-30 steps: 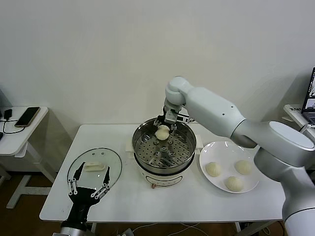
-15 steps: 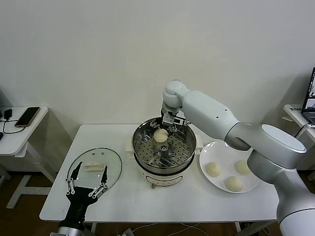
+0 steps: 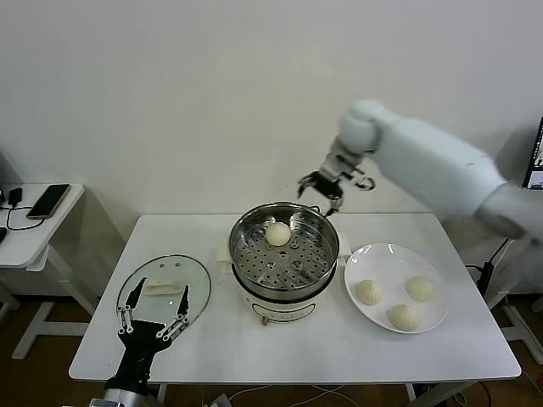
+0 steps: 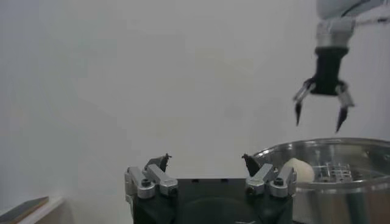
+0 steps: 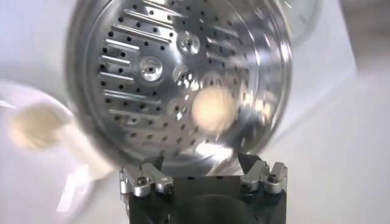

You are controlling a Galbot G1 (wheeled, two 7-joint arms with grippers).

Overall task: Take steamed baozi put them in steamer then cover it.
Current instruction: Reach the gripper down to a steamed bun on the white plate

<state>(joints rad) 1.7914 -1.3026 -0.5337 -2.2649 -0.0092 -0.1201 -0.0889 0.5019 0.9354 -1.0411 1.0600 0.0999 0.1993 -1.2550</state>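
One baozi (image 3: 277, 234) lies on the steamer (image 3: 284, 254) tray, toward the back; three more (image 3: 368, 292) wait on the plate (image 3: 382, 254). The right gripper (image 3: 329, 188) hangs wide and empty above the steamer's far rim. Next it should probably swing to the plate for a second bun. The left gripper (image 3: 153, 314) idles wide over the lid (image 3: 165, 284).

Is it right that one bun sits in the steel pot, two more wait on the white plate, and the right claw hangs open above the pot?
Not quite: the head view shows three baozi on the white plate, not two. One baozi does sit in the steamer, and the right gripper hangs open above it.
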